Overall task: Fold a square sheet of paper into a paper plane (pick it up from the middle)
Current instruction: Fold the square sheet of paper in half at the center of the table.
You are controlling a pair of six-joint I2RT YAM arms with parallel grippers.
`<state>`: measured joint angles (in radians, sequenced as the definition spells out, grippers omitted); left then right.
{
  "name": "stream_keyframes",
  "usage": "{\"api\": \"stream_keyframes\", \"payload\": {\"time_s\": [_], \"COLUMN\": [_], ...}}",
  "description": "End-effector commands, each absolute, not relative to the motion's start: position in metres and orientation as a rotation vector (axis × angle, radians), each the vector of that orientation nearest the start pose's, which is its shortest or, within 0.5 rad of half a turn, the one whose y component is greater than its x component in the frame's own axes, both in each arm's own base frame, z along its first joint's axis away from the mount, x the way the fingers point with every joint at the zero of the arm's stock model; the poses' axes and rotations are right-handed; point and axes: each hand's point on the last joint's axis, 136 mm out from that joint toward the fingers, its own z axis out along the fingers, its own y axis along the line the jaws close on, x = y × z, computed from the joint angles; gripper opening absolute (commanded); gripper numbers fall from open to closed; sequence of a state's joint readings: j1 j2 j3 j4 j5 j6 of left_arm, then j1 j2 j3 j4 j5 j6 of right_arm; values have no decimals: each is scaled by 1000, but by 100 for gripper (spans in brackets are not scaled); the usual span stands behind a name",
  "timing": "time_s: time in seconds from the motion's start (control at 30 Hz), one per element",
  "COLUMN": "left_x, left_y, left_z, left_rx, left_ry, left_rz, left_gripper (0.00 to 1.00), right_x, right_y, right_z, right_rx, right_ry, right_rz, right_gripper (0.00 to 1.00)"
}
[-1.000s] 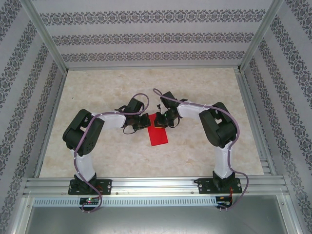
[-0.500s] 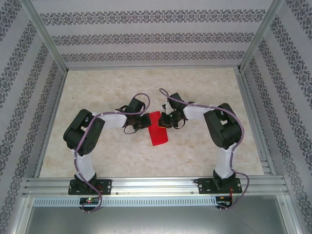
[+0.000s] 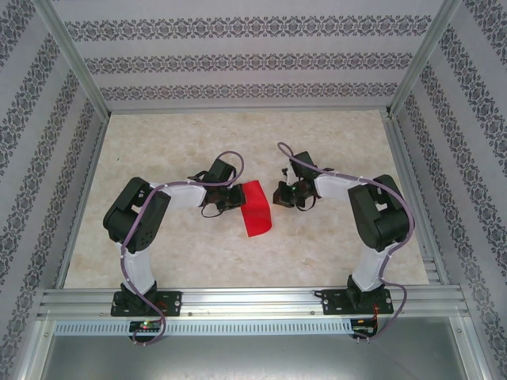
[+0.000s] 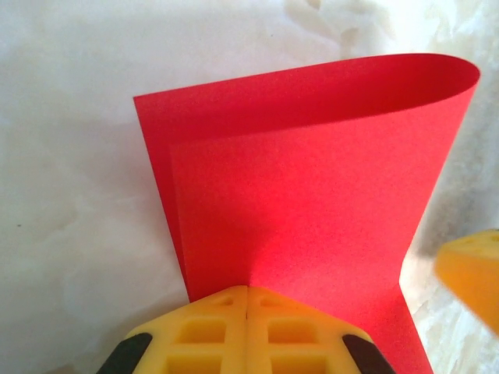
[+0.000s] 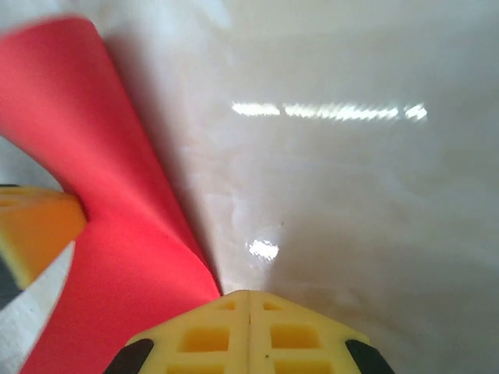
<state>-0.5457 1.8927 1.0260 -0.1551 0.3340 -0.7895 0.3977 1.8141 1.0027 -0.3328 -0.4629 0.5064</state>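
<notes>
Two grippers are clenched: the sheet (image 3: 256,212), doubled loosely at the table (image 3: 158,158) centre, is pinched at its nine o'clock edge by the left gripper (image 3: 234,198); the right gripper (image 3: 279,195) is empty. Light, springy paper: mid-edge holds are advised.

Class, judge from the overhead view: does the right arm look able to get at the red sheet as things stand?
Probably yes. The right gripper sits close beside the square sheet of paper, with nothing between them. The left gripper clamps the opposite edge. The right jaws are shut, so they must open first.
</notes>
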Motion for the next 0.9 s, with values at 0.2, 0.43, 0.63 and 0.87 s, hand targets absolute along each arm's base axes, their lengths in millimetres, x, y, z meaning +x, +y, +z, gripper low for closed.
{"api": "stream_keyframes", "payload": {"time_s": [0.2,0.43,0.63,0.87], "left_x": [283,280,276,270], "left_y": [-219,-217,-214,-208], "left_z": [-58,-61,-64,-69], "left_rx": [-269,-274,-280,-287], "left_ry": [3072,3086,3098,3114], "left_rz": [-453,-439,-418,-385], "left_gripper": [0,0,0,0], "right_x": [354,364,368,373], "right_y": [287,307,283,227], "right_z": [61,38,8,-13], "right_rx": [-140,-138,-40,143], "right_ry": [2696,2716,2768,2781], "right_rz": [1034,1070,986,872], "right_gripper": [0,0,0,0]}}
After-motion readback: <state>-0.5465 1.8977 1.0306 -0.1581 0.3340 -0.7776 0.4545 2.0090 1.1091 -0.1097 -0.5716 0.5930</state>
